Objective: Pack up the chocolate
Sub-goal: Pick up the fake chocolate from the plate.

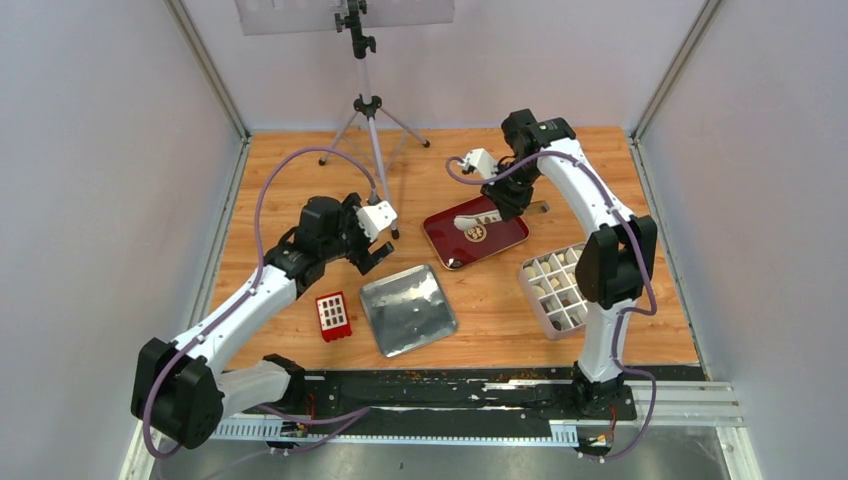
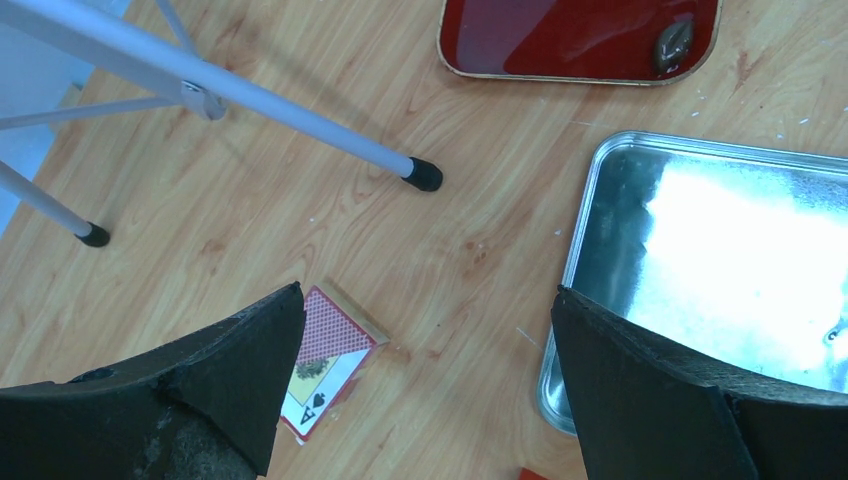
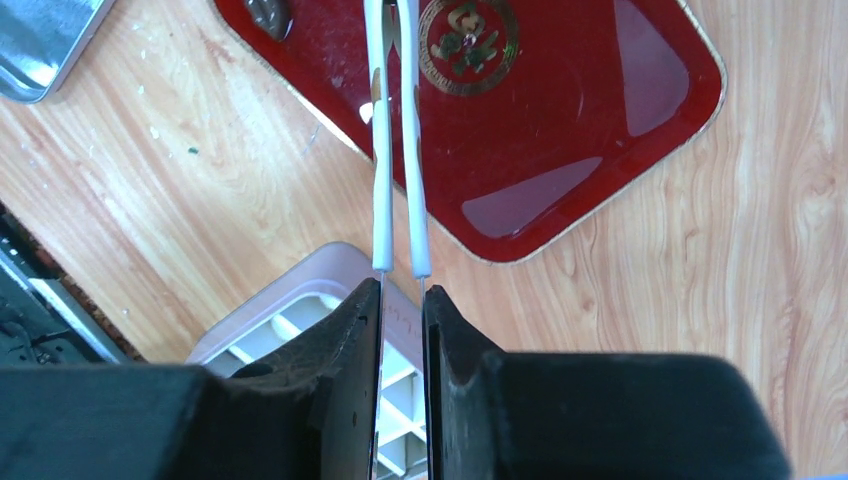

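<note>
My right gripper (image 3: pixel 402 285) is shut on a pair of white tongs (image 3: pixel 398 150) that reach out over the red tray (image 3: pixel 580 110); their tips run off the top of the right wrist view. A dark brown chocolate (image 3: pixel 268 14) lies near the tray's corner, also seen as a brown chocolate (image 2: pixel 675 42) in the left wrist view. A small cream-white spot (image 3: pixel 367 109) shows beside the tongs; I cannot tell if it is pinched. The white divided box (image 1: pixel 555 290) holds several chocolates. My left gripper (image 2: pixel 428 292) hangs open over bare wood.
A silver tray (image 1: pixel 408 310) lies mid-table, with a small red block with white squares (image 1: pixel 333 315) to its left. A card deck (image 2: pixel 325 360) lies under my left fingers. A tripod (image 1: pixel 368 110) stands at the back, one foot (image 2: pixel 424 175) close by.
</note>
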You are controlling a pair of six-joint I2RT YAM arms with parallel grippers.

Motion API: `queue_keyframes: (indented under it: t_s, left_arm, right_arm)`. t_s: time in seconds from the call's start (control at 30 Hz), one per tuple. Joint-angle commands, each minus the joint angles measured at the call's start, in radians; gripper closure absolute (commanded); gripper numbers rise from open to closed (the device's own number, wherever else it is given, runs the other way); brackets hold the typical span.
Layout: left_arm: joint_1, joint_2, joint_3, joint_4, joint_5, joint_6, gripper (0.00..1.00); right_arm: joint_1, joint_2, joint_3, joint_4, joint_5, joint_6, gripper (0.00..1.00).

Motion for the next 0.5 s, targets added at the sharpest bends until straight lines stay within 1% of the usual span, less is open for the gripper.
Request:
queue_keyframes:
  t_s: [0.0,0.27,0.33,0.47]
  left_arm:
    - [0.002,0.021,0.029,0.025,0.035,-0.015,0.0]
    - [0.002,0.074,0.036,0.058,0.054,-0.034,0.0]
    - [0.002,0.091,0.045,0.064,0.063,-0.043,0.0]
    - [0.002,0.123,0.06,0.057,0.081,-0.048,0.0]
  right_arm:
    - [-0.032,-0.126,0.016,-0.115,0.032,-0.005,0.97]
    - [-0.193,-0.416,-0.188,-0.259,0.081,-0.052,0.96]
    - [-0.236,-0.509,-0.273,-0.262,0.12,-0.071,0.96]
    - [-0.311,-0.676,-0.452,-0.261,0.252,-0.206,0.96]
